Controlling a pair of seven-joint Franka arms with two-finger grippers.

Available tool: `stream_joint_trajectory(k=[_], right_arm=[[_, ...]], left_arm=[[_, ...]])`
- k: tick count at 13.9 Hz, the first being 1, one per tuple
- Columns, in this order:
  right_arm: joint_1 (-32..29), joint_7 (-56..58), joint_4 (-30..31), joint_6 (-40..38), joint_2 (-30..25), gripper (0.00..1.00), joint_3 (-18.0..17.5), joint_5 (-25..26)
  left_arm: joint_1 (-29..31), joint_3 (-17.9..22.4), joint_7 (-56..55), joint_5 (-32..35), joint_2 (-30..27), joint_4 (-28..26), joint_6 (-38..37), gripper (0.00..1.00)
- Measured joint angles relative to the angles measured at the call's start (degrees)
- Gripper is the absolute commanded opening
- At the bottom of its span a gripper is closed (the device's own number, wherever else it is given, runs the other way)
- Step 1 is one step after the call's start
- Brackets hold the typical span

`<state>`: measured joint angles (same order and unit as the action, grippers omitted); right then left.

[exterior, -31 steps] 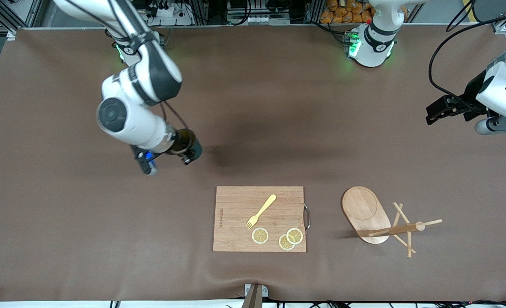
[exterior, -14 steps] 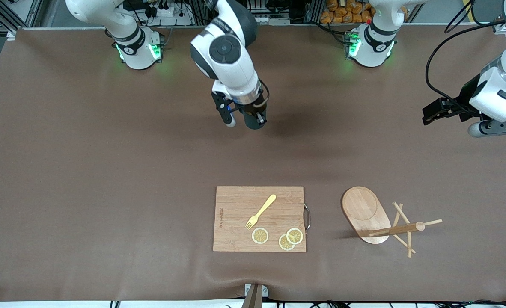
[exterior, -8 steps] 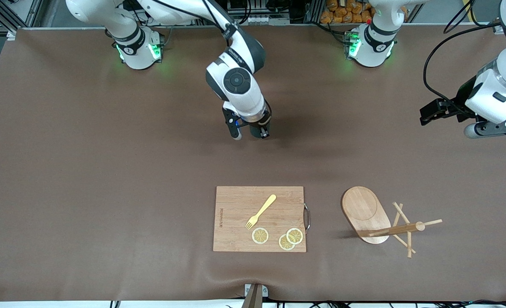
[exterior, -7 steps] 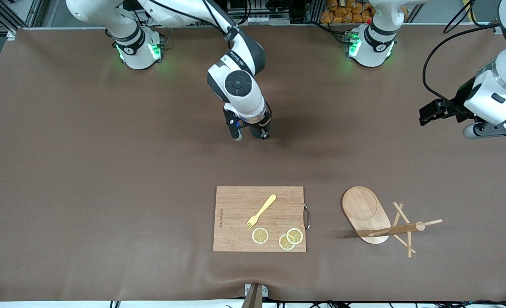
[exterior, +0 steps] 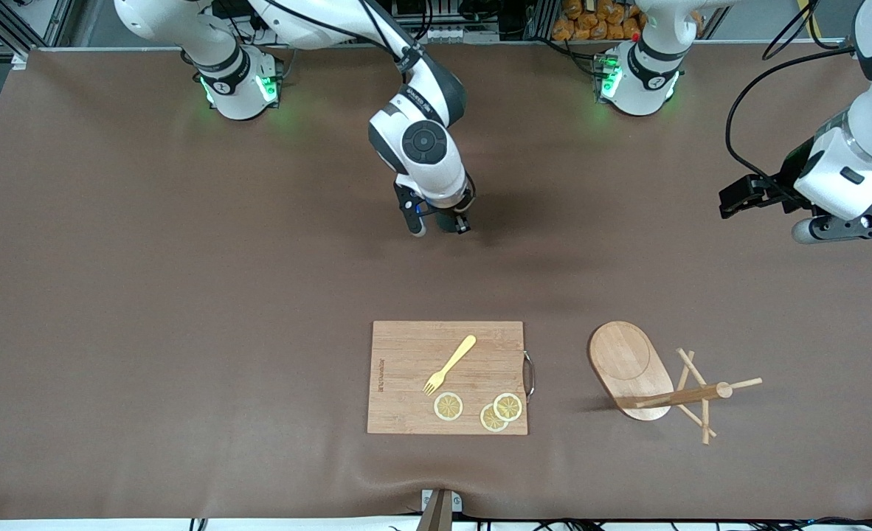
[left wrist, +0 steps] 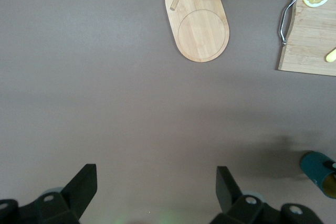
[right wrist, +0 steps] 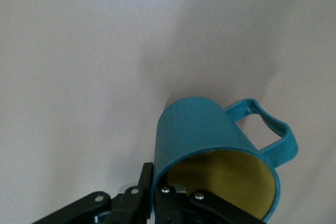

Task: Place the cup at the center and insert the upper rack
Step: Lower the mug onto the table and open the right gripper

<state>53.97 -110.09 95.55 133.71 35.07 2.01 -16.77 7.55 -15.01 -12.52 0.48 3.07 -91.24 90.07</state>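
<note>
My right gripper (exterior: pixel 451 223) is over the middle of the brown mat. It is shut on the rim of the dark teal cup (right wrist: pixel 205 129), one finger inside and one outside. The cup hangs mouth-up, low at the mat, with its handle to one side. The wrist mostly hides it in the front view. It also shows in the left wrist view (left wrist: pixel 319 167). The upper rack (exterior: pixel 630 369), with oval bamboo base, post and thin pegs, is on the mat toward the left arm's end, near the front camera. My left gripper (left wrist: pixel 156 187) is open and empty over bare mat at the left arm's end (exterior: pixel 735 200).
A rectangular wooden cutting board (exterior: pixel 406 402) with a yellow fork (exterior: pixel 451 363) and three lemon slices (exterior: pixel 448 406) lies beside the rack, nearer the front camera than the cup. Its metal handle (exterior: pixel 530 375) faces the rack.
My right arm has carried the cup from the right arm's end to the middle of the mat and lowered it. My left arm has drifted slightly inward.
</note>
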Motion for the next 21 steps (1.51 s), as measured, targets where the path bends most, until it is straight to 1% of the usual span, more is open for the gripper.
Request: stream_joint_trajectory(k=[4, 9, 10, 11, 12, 13, 14, 21], right_arm=[[2.31, 3.98, -0.31, 0.56, 0.00, 0.00, 0.01, 0.00], [2.39, 4.99, -0.38, 1.70, 0.16, 0.01, 0.10, 0.00], [2.39, 5.01, -0.36, 1.79, 0.31, 0.08, 0.10, 0.00], [2.39, 5.04, -0.36, 1.92, 0.51, 0.12, 0.10, 0.00], [2.41, 5.09, -0.36, 2.18, 0.72, 0.30, 0.10, 0.00], [2.42, 5.11, -0.36, 2.54, 0.91, 0.51, 0.10, 0.00], [2.43, 5.15, -0.36, 2.73, 1.02, 1.00, 0.10, 0.00], [2.83, 6.35, -0.81, 2.70, 0.92, 1.00, 0.40, 0.06]], left_arm=[[0.00, -0.36, 0.00, 0.00, -0.01, 0.01, 0.11, 1.00], [0.00, -0.37, 0.00, 0.00, -0.01, 0.03, 0.16, 1.00], [0.00, -0.37, 0.00, 0.00, -0.01, 0.03, 0.16, 1.00], [0.00, -0.38, 0.00, 0.00, -0.01, 0.04, 0.17, 1.00], [0.00, -0.41, 0.00, 0.00, -0.01, 0.03, 0.18, 1.00], [0.00, -0.43, 0.00, 0.00, -0.01, 0.04, 0.19, 1.00], [0.00, -0.49, 0.00, 0.00, -0.01, 0.04, 0.20, 1.00], [-0.01, -2.34, -0.70, 0.00, -0.22, 0.20, 0.19, 1.00]])
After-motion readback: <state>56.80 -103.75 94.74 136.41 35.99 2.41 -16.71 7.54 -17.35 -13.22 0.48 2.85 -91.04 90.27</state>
